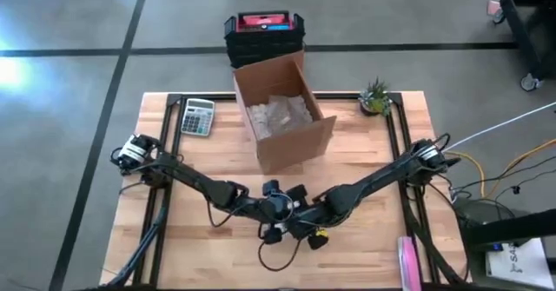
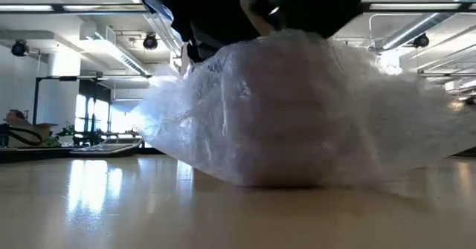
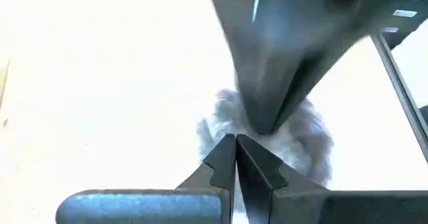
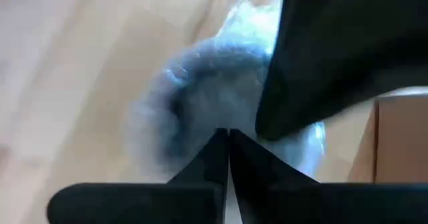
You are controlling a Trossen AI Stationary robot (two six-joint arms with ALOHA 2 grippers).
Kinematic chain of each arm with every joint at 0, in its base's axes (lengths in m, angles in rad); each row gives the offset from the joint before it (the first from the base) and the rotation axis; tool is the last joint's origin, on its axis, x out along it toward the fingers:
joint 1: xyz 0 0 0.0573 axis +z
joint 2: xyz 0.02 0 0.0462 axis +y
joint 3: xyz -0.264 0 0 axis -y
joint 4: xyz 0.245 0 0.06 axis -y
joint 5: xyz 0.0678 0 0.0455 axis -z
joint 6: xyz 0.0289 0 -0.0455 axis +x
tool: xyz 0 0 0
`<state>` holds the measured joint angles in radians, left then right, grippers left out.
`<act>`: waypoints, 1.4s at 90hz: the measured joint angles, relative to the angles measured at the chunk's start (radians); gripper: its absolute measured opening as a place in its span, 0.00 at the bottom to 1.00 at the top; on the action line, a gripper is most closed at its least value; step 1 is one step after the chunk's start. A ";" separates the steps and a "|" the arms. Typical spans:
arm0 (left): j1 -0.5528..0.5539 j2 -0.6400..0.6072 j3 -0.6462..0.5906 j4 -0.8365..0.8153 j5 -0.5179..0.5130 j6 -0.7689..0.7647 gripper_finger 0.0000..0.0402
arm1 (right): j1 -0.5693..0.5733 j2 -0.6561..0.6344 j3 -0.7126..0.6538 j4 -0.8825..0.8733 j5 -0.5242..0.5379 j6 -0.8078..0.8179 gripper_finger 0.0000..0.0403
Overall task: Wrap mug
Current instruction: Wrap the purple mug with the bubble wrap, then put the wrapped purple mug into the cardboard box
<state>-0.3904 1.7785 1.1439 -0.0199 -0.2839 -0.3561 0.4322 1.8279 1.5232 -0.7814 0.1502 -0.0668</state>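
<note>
The crinkled clear bubble-wrap bundle (image 2: 297, 111), the mug presumably inside, sits on the wooden table (image 2: 111, 212) in front of the open cardboard box (image 1: 282, 109). Left gripper (image 3: 235, 144) and right gripper (image 4: 224, 137) meet above it, each clenched on wrap. Uneven pulling could tear the wrap or tip the bundle.

Open cardboard box (image 1: 287, 109) sitting at the table's (image 1: 365, 248) far middle, holding crumpled packing material. Calculator (image 1: 197, 116) lying to its left; small potted plant (image 1: 375, 97) standing to its right. Black crate (image 1: 263, 35) with a red top sitting on the floor just behind the box.
</note>
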 joint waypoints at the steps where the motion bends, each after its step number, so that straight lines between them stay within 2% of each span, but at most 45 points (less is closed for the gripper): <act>1: 0.000 -0.001 0.000 -0.001 0.000 0.000 0.00 | 0.000 -0.010 0.000 -0.008 -0.001 0.004 0.00; 23: -0.004 -0.006 0.000 0.003 -0.003 0.000 0.00 | -0.007 -0.203 -0.050 -0.287 0.039 0.210 0.01; 30: -0.004 -0.007 0.000 0.004 -0.004 0.000 0.00 | -0.007 -0.273 -0.127 -0.293 0.058 0.246 0.06; 38: -0.004 -0.008 0.000 0.006 -0.004 0.000 0.00 | -0.010 -0.342 -0.258 -0.235 0.056 0.283 0.17; 47: -0.004 -0.009 0.000 0.010 0.011 -0.001 0.00 | -0.012 -0.410 -0.431 -0.083 0.053 0.286 0.31; 59: -0.004 -0.009 0.001 0.011 0.014 -0.003 0.00 | -0.012 -0.484 -0.659 0.291 0.037 0.223 0.48; 69: -0.004 -0.009 0.001 0.011 0.014 -0.006 0.00 | -0.014 -0.507 -0.782 0.572 -0.012 0.180 0.57; 80: -0.004 -0.010 0.002 0.012 0.014 -0.038 0.00 | -0.021 -0.486 -0.853 0.801 -0.027 0.147 0.63; 96: -0.006 -0.010 0.003 0.013 0.015 -0.057 0.00 | -0.060 -0.383 -0.872 0.905 -0.027 0.107 0.64; 107: -0.006 -0.010 0.003 0.019 0.015 -0.071 0.00 | -0.079 -0.307 -0.856 0.939 -0.027 0.100 0.60; 117: -0.006 -0.012 0.003 0.019 0.015 -0.071 0.00 | -0.080 -0.264 -0.821 0.958 -0.049 0.069 0.48; 126: -0.009 -0.027 0.003 0.010 0.015 -0.074 0.00 | -0.080 -0.255 -0.795 0.919 -0.092 0.051 0.29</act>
<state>-0.3993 1.7513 1.1473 -0.0095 -0.2691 -0.4303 0.3527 1.5733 0.7280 0.1376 0.0581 -0.0156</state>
